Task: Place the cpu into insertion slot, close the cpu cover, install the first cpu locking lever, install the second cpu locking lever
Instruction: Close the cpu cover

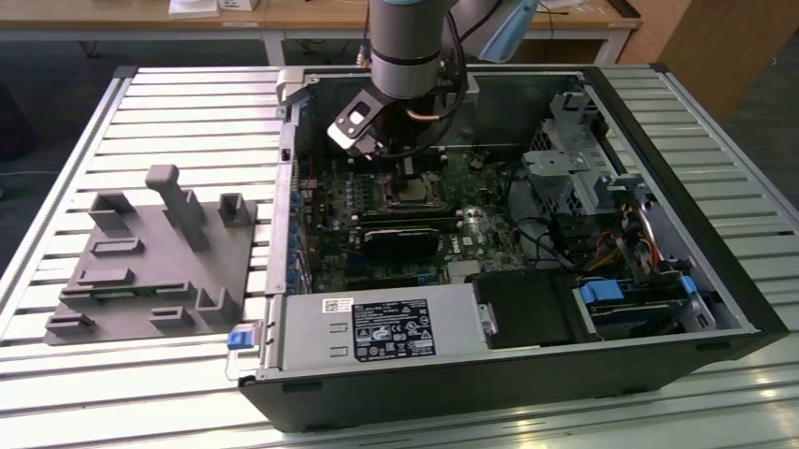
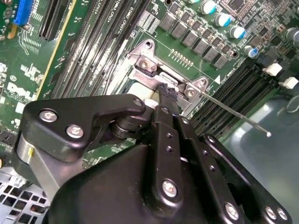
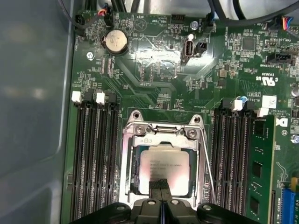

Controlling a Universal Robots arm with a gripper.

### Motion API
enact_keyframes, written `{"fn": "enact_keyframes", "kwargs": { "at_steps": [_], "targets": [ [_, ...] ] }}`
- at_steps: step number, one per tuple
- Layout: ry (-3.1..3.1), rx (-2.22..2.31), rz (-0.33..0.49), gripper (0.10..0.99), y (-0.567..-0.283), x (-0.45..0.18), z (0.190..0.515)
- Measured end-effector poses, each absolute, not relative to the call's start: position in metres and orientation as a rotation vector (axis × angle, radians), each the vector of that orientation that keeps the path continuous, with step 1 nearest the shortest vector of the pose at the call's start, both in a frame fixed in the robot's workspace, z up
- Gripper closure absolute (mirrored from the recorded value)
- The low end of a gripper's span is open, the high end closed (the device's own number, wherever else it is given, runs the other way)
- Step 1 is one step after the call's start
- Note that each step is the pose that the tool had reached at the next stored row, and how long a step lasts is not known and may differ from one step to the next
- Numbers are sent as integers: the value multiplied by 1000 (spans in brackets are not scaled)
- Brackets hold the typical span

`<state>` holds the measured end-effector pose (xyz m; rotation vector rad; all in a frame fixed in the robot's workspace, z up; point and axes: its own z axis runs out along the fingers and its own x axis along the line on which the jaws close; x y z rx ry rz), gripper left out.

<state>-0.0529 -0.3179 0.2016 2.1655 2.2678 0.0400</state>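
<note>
The gripper [image 3: 161, 186] has its two black fingers [image 2: 161, 119] pressed together, with nothing between them as far as I can see. Their tip sits down at one edge of the cover [image 3: 161, 141], right by the rim of the chip. The cpu [image 3: 163, 163] lies flat in the insertion slot [image 1: 409, 195], its pale grey face showing through the cover's square window. I'd judge the first two steps done: chip seated, cover folded down over it. The levers look unfinished. One thin wire lever [image 2: 233, 114] sticks out free from the socket's corner, slanting above the green board [image 3: 154, 70]; the other I can't make out. All this sits inside the open computer case [image 1: 699, 281].
</note>
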Motion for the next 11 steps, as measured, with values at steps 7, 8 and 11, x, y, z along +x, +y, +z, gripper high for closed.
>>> {"fn": "enact_keyframes", "kwargs": {
  "at_steps": [7, 8, 11],
  "targets": [
    [2268, 2166, 38, 980, -318, -53, 206],
    [2269, 2166, 38, 980, -318, -52, 206],
    [2269, 2167, 37, 980, -318, -47, 206]
  ]
}}
